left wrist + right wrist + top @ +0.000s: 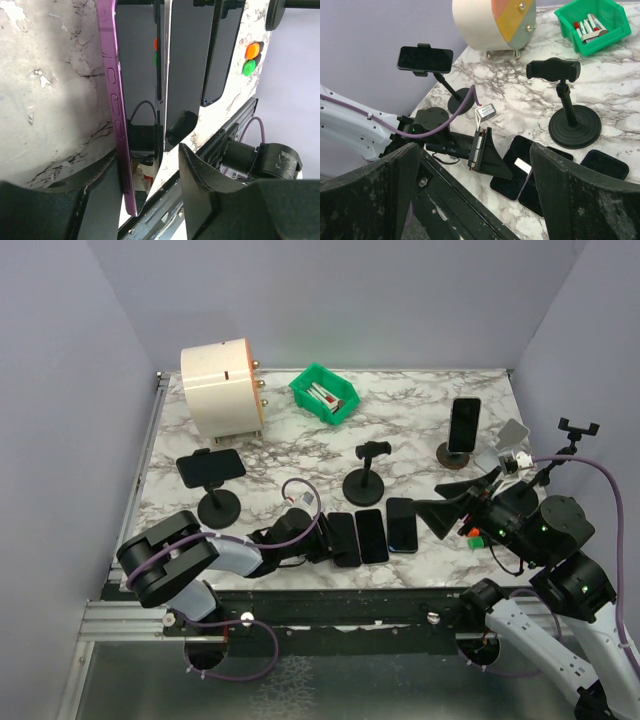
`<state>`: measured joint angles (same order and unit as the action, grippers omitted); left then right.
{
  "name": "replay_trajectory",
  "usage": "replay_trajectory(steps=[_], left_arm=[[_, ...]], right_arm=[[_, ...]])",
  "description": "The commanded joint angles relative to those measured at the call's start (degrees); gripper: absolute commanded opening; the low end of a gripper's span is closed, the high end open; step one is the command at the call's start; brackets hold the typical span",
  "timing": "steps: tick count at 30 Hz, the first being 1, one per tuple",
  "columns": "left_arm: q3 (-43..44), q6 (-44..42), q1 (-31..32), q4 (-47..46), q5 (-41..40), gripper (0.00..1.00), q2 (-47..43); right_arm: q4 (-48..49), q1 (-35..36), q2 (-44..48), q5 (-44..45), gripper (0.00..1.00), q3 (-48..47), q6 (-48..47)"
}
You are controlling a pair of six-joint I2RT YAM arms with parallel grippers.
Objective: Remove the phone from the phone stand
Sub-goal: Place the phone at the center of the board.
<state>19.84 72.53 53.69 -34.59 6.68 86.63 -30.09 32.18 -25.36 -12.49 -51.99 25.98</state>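
Note:
Two phones sit in stands: a horizontal one (211, 467) (425, 59) on the left phone stand (219, 506), and an upright one (463, 424) on the back-right stand (455, 453). The middle stand (373, 451) (565, 95) is empty. Three phones lie flat side by side near the front edge. My left gripper (325, 537) (147, 152) lies low at the leftmost of these, a purple-edged phone (343, 538) (137, 65). Its jaws are open; the left finger touches the purple edge and the right finger stands apart. My right gripper (452, 502) (474, 147) hovers open and empty right of the flat phones.
A cream drum (222, 390) and a green bin (324, 393) of markers stand at the back. Another clamp stand (578, 427) rises at the far right. The black front rail (200, 165) runs just beside the left gripper.

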Motion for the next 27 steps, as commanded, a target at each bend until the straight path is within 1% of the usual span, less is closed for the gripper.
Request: replay_trajectory(steps=[1,7,12,22,27], left_arm=[[-1.3,-1.5,-0.2,1.8,0.5,0.49,-1.0],[-1.4,-2.7,-0.2,5.5,-1.5,0.60,-3.1],[-1.6,-3.7,-0.2,10.5,-3.8,0.65,-6.0],[-2.2,-4.8,-0.2,16.9,-6.0,0.68,-11.9],[-1.3,-6.0,-0.2,21.8,-7.7,0.68,-15.9]], right_arm=[[-0.9,0.2,0.1,0.7,0.95,-0.3,-0.5],[-1.1,0.2,0.3,0.8,0.95,-0.4,-0.4],[-1.0,0.2,0.4,0.7,0.95,-0.3,-0.2],[-0.6,0.2,0.5,0.4,0.95,0.1,0.4],[-0.7,0.2,0.3,0.4,0.95,-0.2,0.6]])
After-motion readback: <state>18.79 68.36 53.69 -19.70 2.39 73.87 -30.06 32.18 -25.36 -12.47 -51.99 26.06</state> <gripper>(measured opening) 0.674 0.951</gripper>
